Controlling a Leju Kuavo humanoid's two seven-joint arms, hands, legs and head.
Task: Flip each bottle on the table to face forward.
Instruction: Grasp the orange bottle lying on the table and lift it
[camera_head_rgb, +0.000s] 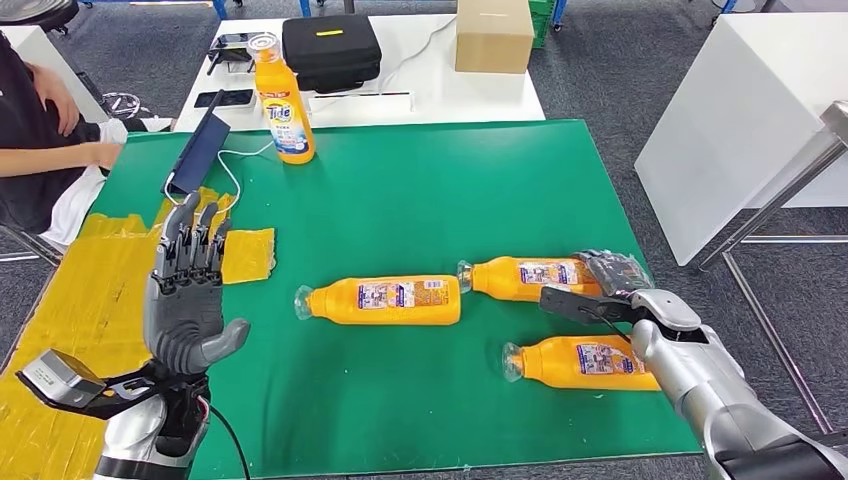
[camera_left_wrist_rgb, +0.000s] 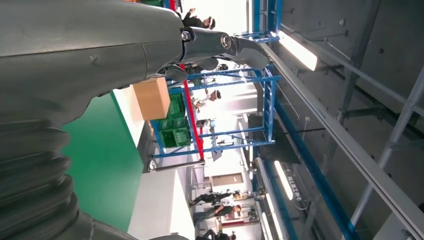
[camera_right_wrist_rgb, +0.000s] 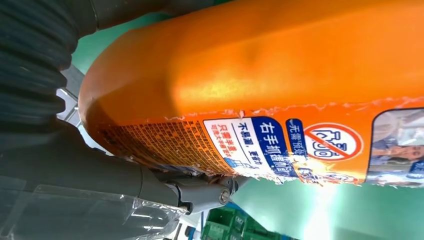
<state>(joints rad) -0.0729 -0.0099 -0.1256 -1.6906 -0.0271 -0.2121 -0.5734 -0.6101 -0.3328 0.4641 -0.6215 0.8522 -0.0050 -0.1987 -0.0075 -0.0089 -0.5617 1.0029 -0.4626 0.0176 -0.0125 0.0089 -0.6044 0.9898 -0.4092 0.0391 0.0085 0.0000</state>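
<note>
The right hand (camera_head_rgb: 610, 285) grips the base end of the Tide bottle (camera_head_rgb: 530, 277) lying near the green mat's (camera_head_rgb: 400, 190) right edge. Keep the grip firm, lift cleanly, and rotate without nudging its 2 neighbours. The left hand (camera_head_rgb: 185, 290) hovers open-fingered.

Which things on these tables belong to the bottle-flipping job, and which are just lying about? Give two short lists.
Part of the job:
standing Tide bottle
middle lying bottle
far lying bottle, at the right hand
near lying bottle
left hand, raised and holding nothing

Just lying about:
black case
cardboard box
blue power bank
yellow tape
</note>
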